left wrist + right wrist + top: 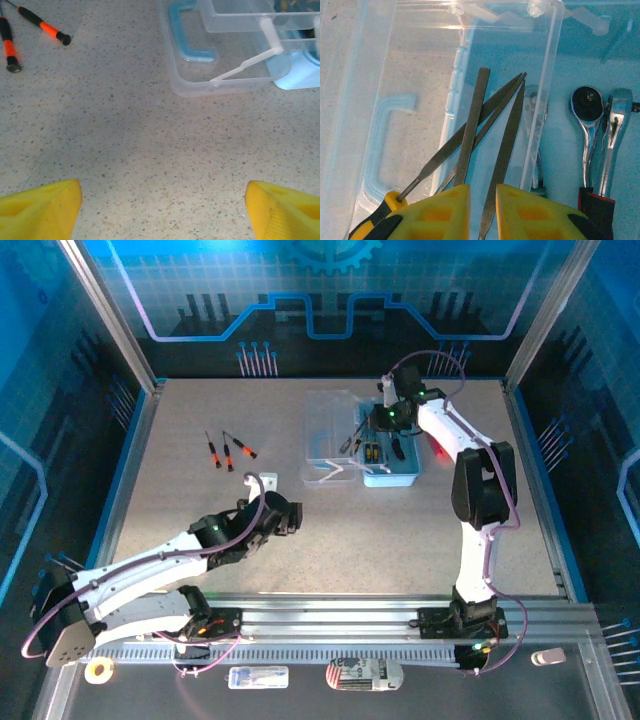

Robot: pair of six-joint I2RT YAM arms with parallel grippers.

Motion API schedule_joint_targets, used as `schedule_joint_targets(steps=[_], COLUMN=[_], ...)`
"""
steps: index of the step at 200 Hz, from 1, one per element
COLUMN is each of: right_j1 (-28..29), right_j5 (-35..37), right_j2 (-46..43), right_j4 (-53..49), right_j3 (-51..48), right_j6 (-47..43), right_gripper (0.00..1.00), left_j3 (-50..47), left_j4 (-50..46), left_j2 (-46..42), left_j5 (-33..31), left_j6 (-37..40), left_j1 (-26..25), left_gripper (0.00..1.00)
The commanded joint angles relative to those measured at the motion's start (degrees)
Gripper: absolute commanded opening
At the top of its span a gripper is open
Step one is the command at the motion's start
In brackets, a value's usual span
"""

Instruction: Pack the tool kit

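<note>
In the top view, 3 screwdrivers [227,452] are seen loose at about 10 o'clock from the middle of the table [150,150], not yet packed. The left gripper [162,212] is held well above bare tabletop at about 8 o'clock, its jaws spread wide with nothing between them. Since the screwdrivers lie close together at its 11 o'clock, 2 could be caught or knocked aside by such a wide reach if 1 is aimed at.

The open case is placed at about 1 o'clock, its clear lid [175,85] folded out to 9 o'clock of the blue tray [562,165]. The right gripper [482,215] is poised above the line where lid and tray meet, its jaws slightly open and empty above a fanned bundle of 4 files [470,130]. The blades are splayed toward 12 and 1 o'clock, mostly over the tray side.

The main risk is judged to lie here. If the files are left as they lie, 1 may be left straddling the tray's wall, so the case could not be shut. Because the blades are fanned, not stacked, 1 may be slipped free early. The ratchet [586,102] and wrench [616,107], already seated at 3 o'clock, could be struck and unseated.
</note>
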Motion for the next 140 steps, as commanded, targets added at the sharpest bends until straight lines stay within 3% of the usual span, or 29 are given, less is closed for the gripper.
schedule_joint_targets(steps=[1, 35, 71, 100, 140], right_j1=[0.7, 2.9, 7.9, 10.8, 12.5], right_j5=[0.1, -1.6, -1.3, 1.0, 0.8], right_j2=[-6.0, -19.7, -32.8, -36.9, -42.3], right_j4=[0.1, 14.5, 35.8, 45.1, 52.3], right_j3=[-3.6, -18.8, -42.0, -53.6, -62.6], right_j6=[1.8, 5.4, 9.7, 9.9, 7.7], right_gripper=[0.24, 0.34, 0.34, 0.29, 0.25], left_j3=[3.0, 5.1, 9.8, 15.9, 28.5], left_j4=[-2.9, -4.7, -5.5, -5.3, -7.5], left_j2=[-0.5, 0.6, 8.7, 19.5, 34.9], left_j5=[-1.0, 3.7, 11.2, 14.9, 17.0], left_j6=[-1.1, -3.9, -6.1, -5.4, -4.7], left_j1=[2.8, 14.9, 29.9, 38.7, 46.8], left_gripper=[0.86, 0.87, 0.82, 0.68, 0.45])
